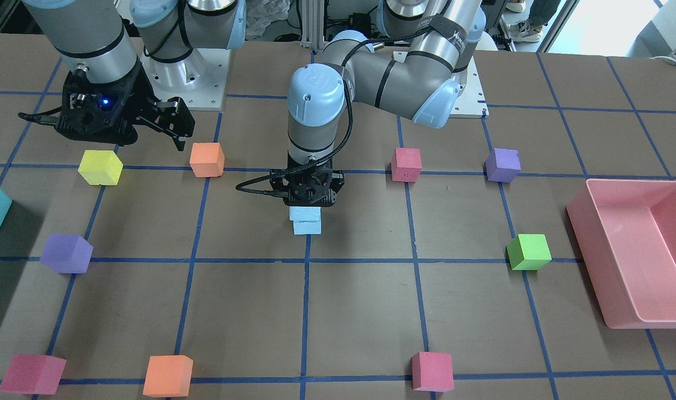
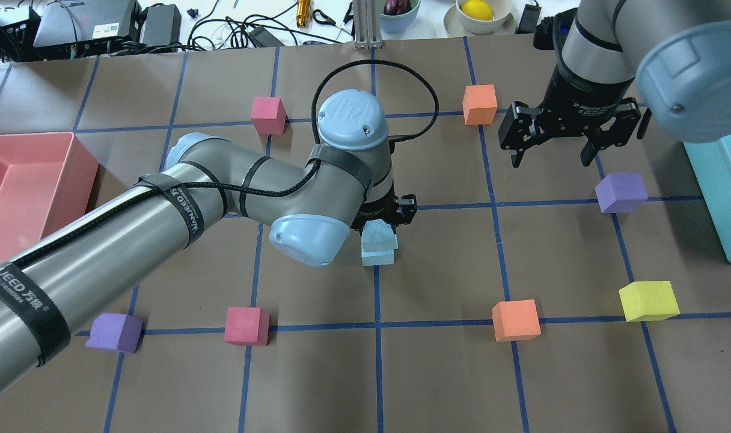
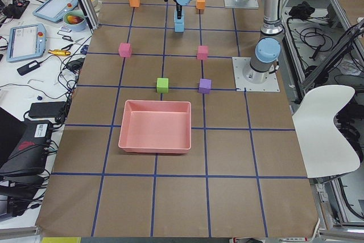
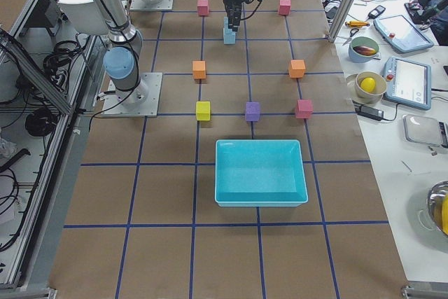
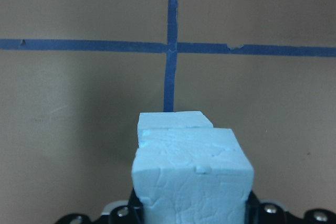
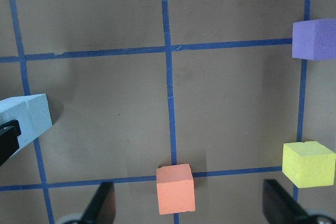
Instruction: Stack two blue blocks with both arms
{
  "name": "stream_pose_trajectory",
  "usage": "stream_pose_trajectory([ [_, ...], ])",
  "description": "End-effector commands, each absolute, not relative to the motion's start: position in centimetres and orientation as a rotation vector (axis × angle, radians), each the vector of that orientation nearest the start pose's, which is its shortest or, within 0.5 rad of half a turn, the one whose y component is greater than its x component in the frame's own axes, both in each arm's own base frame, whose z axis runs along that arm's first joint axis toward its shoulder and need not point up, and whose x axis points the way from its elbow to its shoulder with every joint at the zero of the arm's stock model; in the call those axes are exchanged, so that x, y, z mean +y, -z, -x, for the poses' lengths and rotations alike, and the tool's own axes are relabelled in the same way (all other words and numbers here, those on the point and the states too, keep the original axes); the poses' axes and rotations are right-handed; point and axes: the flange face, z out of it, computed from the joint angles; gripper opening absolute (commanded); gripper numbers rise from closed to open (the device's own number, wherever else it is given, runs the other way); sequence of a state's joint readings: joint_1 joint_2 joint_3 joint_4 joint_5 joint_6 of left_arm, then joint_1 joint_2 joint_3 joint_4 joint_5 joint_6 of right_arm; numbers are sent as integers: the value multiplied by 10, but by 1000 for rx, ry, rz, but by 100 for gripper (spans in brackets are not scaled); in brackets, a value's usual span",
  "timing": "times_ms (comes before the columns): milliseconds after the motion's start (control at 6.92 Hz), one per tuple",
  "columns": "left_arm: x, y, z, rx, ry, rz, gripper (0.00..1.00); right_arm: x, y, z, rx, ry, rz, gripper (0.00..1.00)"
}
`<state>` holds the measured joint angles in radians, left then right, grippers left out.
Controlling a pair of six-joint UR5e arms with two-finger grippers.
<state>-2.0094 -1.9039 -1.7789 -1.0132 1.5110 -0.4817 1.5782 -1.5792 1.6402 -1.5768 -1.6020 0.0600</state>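
Two pale blue blocks stand at the table's middle, one on the other. The upper blue block sits on the lower blue block, slightly offset. My left gripper points straight down and is shut on the upper block. My right gripper is open and empty, hovering above the table beside an orange cube. Its fingers frame that cube in the right wrist view.
A pink bin and a teal bin stand at the table's two ends. Yellow, purple, red, green and orange cubes are scattered around.
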Motion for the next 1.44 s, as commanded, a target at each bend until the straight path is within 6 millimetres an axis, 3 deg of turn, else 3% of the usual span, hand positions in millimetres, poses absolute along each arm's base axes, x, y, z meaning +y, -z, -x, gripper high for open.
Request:
stream_pose_trajectory([
  [0,-462,-261,370,3191,-35,78,0,-481,-459,-134,3170,-86,-89,100],
  [289,-464,-246,373,3182,-72,120,0,-481,-460,-134,3175,-78,-89,100],
  [433,-465,-242,373,3176,-80,118,43,-481,-459,-133,3176,-81,-91,100],
  [578,-466,-240,373,3176,-72,118,76,-482,-458,-133,3178,-81,-91,100],
  [867,-467,-241,373,3179,-67,123,81,-482,-458,-134,3180,-73,-86,100],
  [1300,-472,-290,367,3246,6,148,96,-482,-464,-136,3163,-55,-94,100],
])
